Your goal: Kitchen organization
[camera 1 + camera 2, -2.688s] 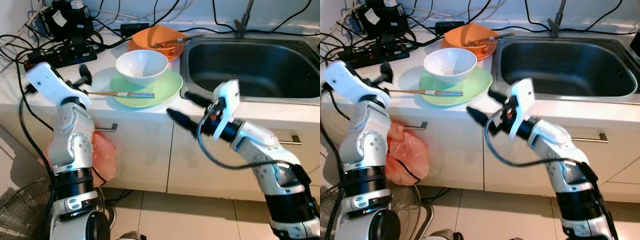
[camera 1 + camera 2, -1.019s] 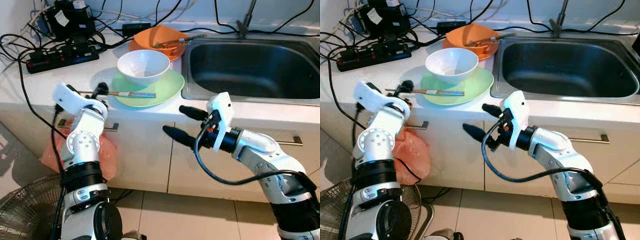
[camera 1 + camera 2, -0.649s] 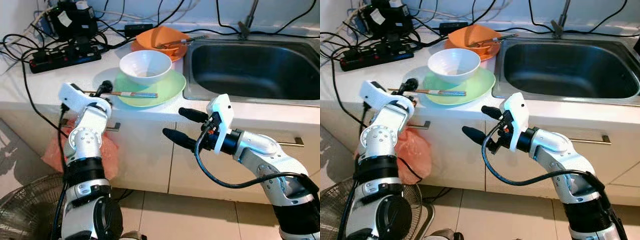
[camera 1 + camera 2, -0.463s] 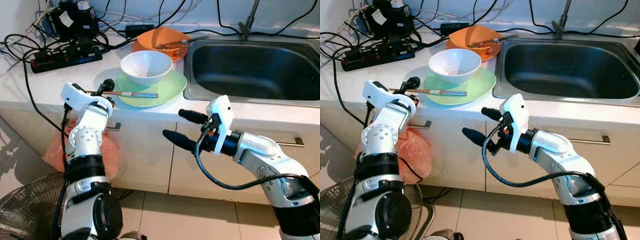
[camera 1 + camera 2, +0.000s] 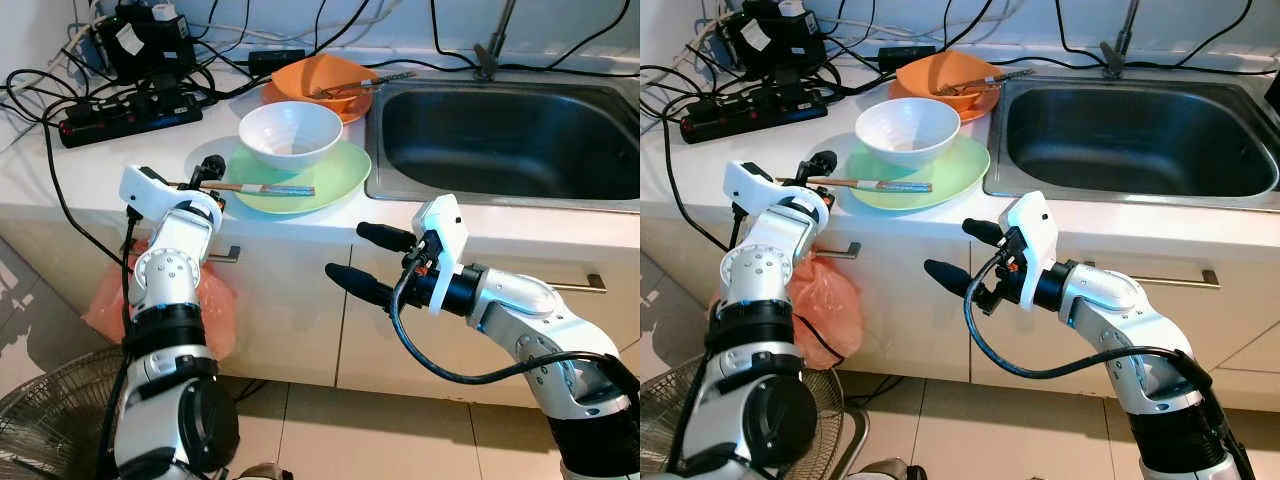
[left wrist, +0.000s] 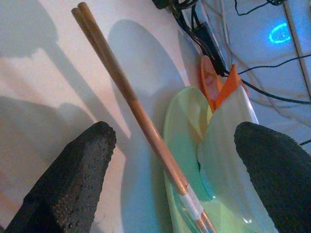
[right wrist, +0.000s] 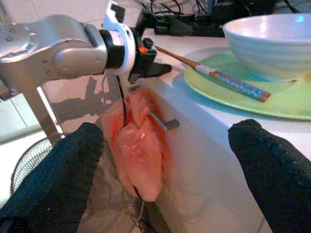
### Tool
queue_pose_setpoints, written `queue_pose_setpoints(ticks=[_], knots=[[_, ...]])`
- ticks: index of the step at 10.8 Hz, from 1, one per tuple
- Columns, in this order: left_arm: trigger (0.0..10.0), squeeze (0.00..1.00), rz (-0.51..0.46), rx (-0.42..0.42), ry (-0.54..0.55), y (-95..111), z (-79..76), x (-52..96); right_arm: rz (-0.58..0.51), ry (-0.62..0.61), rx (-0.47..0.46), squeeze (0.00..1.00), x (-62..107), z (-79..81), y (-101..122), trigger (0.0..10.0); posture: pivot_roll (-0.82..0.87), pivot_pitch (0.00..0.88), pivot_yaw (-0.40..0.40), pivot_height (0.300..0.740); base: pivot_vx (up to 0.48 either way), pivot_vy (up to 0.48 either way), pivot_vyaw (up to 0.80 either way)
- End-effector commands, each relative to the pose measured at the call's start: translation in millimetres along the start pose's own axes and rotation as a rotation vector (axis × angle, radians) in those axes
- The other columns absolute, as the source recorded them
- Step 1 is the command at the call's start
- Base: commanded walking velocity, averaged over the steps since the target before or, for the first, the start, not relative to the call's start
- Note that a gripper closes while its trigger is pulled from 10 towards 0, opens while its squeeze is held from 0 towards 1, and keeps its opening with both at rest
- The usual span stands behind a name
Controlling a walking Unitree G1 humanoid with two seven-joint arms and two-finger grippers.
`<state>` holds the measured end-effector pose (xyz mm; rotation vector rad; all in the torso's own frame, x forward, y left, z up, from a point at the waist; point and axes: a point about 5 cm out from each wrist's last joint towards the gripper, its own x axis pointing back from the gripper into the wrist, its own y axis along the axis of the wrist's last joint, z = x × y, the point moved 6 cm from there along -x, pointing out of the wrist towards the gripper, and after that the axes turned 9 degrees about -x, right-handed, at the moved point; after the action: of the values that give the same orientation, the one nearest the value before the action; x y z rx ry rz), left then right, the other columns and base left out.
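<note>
From the head camera, a white counter (image 5: 60,165) runs across the far side, with a steel sink (image 5: 500,130) set in on the right. A white bowl (image 5: 290,133) sits on a green plate (image 5: 335,175) near the counter's front edge, and a pair of chopsticks (image 5: 255,188) lies across the plate's near rim, its bare end reaching left over the counter. Behind stands an orange bowl (image 5: 315,78) with utensils in it; a power strip (image 5: 130,112) and cables lie far left. The left gripper (image 5: 205,180) is at the counter edge, fingers spread about the chopsticks' left end. The right gripper (image 5: 362,262) hangs in front of the cabinet door, a little above the counter's height, fingers apart and empty. An orange bag (image 5: 205,300) hangs from a drawer handle, with a fan (image 5: 50,410) on the floor.

The left wrist view shows the chopsticks (image 6: 131,102) running between the two wide-spread fingers (image 6: 68,179) – not touching either.

The right wrist view looks past parted fingers (image 7: 53,179) at the left arm (image 7: 58,48), the bag (image 7: 138,145) and the plate (image 7: 233,92).
</note>
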<state>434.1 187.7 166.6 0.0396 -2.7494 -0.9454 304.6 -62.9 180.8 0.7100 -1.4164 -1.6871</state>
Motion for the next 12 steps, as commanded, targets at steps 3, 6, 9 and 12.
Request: queue_pose_setpoints(ticks=[3,6,9,12], knots=[[10.0,0.00,0.043,0.000,0.012,-9,5.1,-5.9,0.001,0.022,-0.013,0.76,1.6,6.1,1,10.0,0.01,0.069,0.055,0.740,0.000,0.000,0.00],[0.0,0.00,0.014,0.030,0.006,-7,7.5,-6.6,0.010,0.026,-0.018,0.77,3.9,8.6,0,10.0,0.00,0.080,0.047,0.740,0.000,0.000,0.00],[0.0,0.00,-0.002,0.043,0.001,-1,7.7,-7.8,0.013,0.022,-0.022,0.76,4.3,8.6,-1,10.0,0.00,0.086,0.048,0.740,0.000,0.000,0.00],[0.0,0.00,-0.014,0.059,-0.002,0,7.7,-8.0,0.016,0.016,-0.021,0.76,4.3,7.9,-1,10.0,0.00,0.086,0.046,0.740,0.000,0.000,0.00]])
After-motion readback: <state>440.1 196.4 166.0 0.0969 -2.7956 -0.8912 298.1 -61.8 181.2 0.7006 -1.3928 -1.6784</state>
